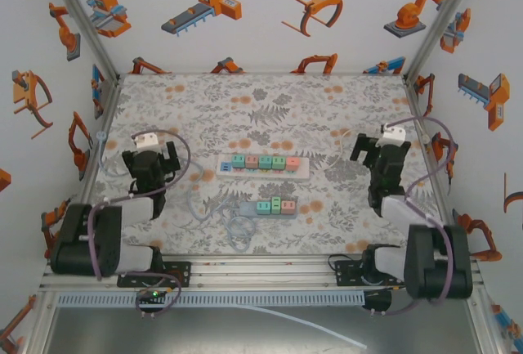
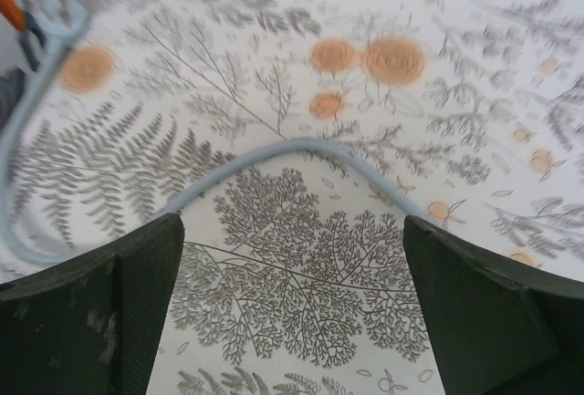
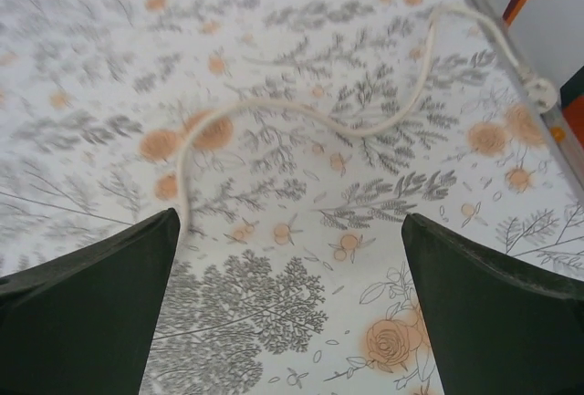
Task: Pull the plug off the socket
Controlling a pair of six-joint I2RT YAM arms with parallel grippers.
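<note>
Floral table [image 1: 245,109], both jaws apart: left pincer [image 1: 150,156] should pin the near power strip [image 1: 263,208], right pincer [image 1: 381,148] pull the green plug [image 1: 276,203] straight.

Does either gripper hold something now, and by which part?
Nothing is held: the left gripper and the right gripper are both open and empty.

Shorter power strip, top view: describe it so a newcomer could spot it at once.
On the floral table, two power strips lie near the middle. The shorter power strip is the lower one in the top view, just below the longer strip. Only it has a pale cable coiled by its left end, and its blocks are teal, green and salmon.
</note>
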